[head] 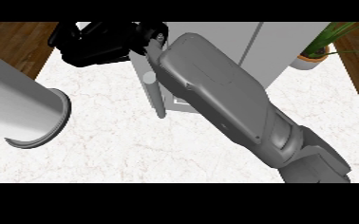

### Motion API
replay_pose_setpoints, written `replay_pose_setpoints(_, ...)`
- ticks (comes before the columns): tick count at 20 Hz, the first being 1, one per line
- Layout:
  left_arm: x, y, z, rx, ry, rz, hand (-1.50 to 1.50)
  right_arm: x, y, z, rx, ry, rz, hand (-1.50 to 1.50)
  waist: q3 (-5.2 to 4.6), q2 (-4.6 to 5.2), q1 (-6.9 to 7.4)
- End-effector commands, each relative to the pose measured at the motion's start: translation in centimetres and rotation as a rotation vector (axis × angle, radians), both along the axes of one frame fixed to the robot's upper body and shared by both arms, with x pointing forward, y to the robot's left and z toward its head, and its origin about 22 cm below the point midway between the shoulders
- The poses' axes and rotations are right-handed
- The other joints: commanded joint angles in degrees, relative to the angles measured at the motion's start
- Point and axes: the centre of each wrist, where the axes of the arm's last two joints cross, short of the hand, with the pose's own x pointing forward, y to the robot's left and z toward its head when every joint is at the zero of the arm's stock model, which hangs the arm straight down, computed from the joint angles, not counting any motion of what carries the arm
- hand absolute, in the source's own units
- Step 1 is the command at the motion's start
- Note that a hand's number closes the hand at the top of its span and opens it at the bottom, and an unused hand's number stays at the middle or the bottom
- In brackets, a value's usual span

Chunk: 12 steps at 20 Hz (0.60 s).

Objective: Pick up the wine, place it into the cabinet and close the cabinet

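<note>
White marble desk point(140, 147) over wood floor point(24, 42), potted plant point(316, 52) at right; right hand point(98, 42) at cabinet door point(151, 85), finger state indeterminable

No readable text, label, brand or number appears anywhere.

the counter point(105, 137) is white marble with faint pinkish-grey veins. beyond it, the cabinet point(273, 42) is pale grey, its open door point(153, 83) a shade darker. the right hand point(98, 42) by the door is black, on a grey forearm point(224, 99). right of the cabinet, a white pot point(308, 60) holds green leaves. brown wood floor point(24, 45) lies left of the counter.
</note>
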Motion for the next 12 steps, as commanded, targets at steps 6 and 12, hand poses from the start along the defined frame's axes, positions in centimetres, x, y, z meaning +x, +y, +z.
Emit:
replay_pose_setpoints(6,0.1,-1.0,0.0,-0.045,0.011,-0.074,-1.5,5.5,-8.4,-2.6,0.045,0.03,-0.293,1.5,0.98,2.42,-2.59)
replay_pose_setpoints(12,0.7,-2.2,0.8,-0.064,-0.006,-0.108,-1.5,5.9,-9.6,-3.0,0.071,0.017,-0.305,1.5,1.08,2.75,-4.32)
